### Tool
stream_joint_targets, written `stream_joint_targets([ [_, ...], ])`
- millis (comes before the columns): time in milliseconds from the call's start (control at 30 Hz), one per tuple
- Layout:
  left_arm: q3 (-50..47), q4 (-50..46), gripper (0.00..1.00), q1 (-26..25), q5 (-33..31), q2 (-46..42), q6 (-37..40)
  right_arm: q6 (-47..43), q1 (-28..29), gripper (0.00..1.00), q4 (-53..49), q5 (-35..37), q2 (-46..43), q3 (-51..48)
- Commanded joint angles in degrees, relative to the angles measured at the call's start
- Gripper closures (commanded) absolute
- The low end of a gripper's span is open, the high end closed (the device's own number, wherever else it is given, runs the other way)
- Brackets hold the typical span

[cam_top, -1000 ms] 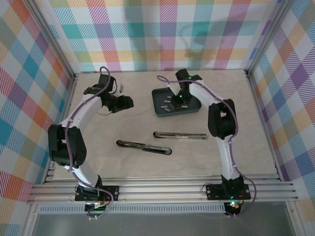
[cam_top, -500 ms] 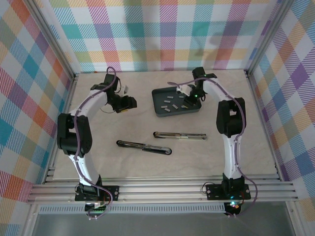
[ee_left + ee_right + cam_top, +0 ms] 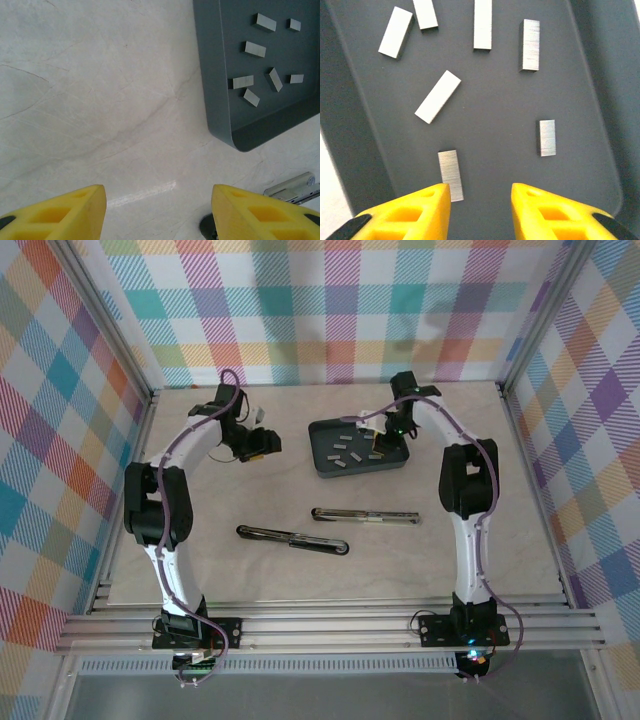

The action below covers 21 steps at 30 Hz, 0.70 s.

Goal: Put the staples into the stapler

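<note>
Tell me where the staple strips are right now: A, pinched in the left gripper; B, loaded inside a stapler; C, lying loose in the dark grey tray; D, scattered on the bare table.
C: the staples lie loose on the floor of the dark grey tray, with the right gripper open above them, holding nothing.

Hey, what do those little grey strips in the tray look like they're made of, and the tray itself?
The staples: likely metal, light grey with a dull sheen and fine lines across each strip. The tray: probably plastic, matte dark grey, rounded moulded corners, no glare; painted metal can't be ruled out.
</note>
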Motion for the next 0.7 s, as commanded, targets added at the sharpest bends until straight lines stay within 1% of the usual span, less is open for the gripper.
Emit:
stream_joint_targets([
  [0,1.88,-1.31,0.41,0.12,1.13,0.94,1.17,-2.43,0.13,0.63,-2.67,-2.76,2.72,2.27],
  [233,1.9,-1.66,0.41,0.1,1.02,0.91,1.24,-2.99,0.3,0.61,-4.41,-2.39,4.65,4.66],
  [433,1.81,-1.75,0.41,0.11,1.15,0.97,1.29,-4.79,0.65,0.6,-5.98,-1.82,5.45,4.71],
  [667,1.89,-1.88,0.41,0.12,1.2,0.91,1.33,-4.9,1.16,0.6,-5.79,-2.63,6.34,5.32],
])
